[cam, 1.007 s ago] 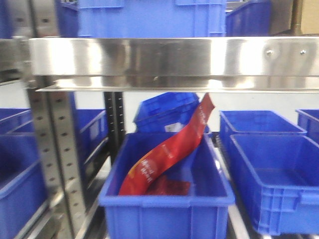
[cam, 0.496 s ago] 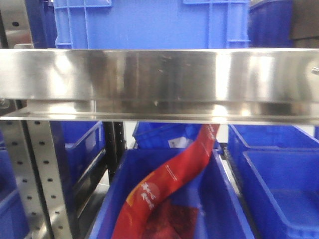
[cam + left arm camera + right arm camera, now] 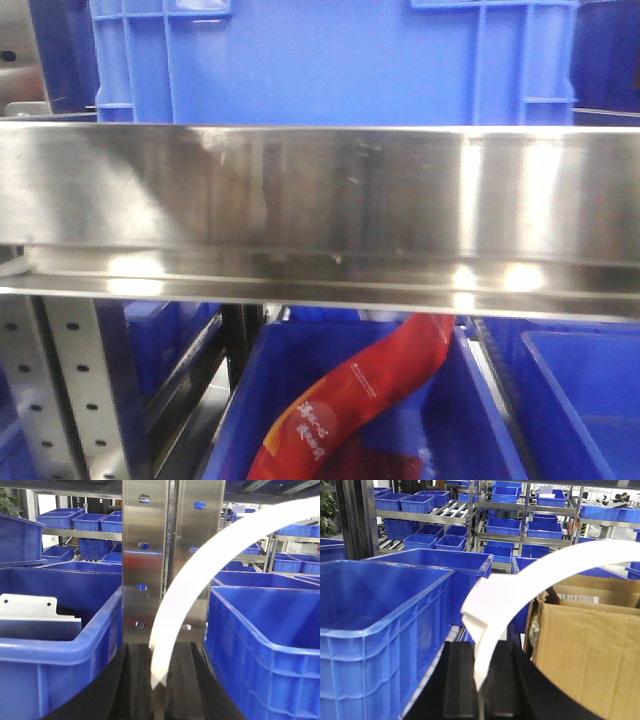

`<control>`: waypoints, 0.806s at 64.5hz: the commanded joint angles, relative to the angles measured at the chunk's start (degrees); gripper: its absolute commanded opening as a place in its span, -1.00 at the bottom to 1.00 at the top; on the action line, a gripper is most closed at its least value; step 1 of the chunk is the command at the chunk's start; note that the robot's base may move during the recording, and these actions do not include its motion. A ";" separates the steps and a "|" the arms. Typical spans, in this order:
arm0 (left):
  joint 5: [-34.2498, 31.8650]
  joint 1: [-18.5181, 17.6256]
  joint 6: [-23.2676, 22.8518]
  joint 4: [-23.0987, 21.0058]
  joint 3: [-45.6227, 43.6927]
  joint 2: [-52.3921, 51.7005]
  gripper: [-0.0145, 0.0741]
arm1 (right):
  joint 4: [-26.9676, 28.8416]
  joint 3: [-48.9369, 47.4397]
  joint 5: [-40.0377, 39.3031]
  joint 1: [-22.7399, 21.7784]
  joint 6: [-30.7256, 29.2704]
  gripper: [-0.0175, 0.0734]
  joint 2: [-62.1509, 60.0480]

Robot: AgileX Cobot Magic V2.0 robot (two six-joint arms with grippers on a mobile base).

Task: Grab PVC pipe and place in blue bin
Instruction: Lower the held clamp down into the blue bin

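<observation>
Right gripper is empty; left gripper likewise is empty between 2 blue bins

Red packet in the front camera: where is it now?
Front view, bottom centre: the red packet leans inside a blue crate below the steel shelf rail, with a second blue crate to its right.
</observation>
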 commanded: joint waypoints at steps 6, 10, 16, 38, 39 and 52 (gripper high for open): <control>-1.50 -0.38 -0.24 -0.27 -0.03 -0.21 -0.92 | -0.30 0.03 -1.48 -0.03 -0.18 -0.97 -0.20; -1.50 -0.38 -0.24 -0.27 -0.03 -0.21 -0.92 | -0.30 0.03 -1.48 -0.03 -0.18 -0.97 -0.20; -1.50 -0.38 -0.24 -0.27 -0.03 -0.21 -0.92 | -0.30 0.03 -1.48 -0.03 -0.18 -0.97 -0.20; -2.00 -0.38 -0.24 -0.27 -0.03 -0.21 -0.92 | -0.30 0.03 -1.48 -0.03 -0.18 -0.97 -0.20; -2.00 -0.38 -0.24 -0.27 -0.03 -0.21 -0.92 | -0.30 0.03 -1.48 -0.03 -0.18 -0.97 -0.20; -3.28 -0.38 -0.24 -0.39 -0.03 -0.21 -0.92 | -0.30 0.03 -1.95 -0.03 -0.18 -0.97 -0.20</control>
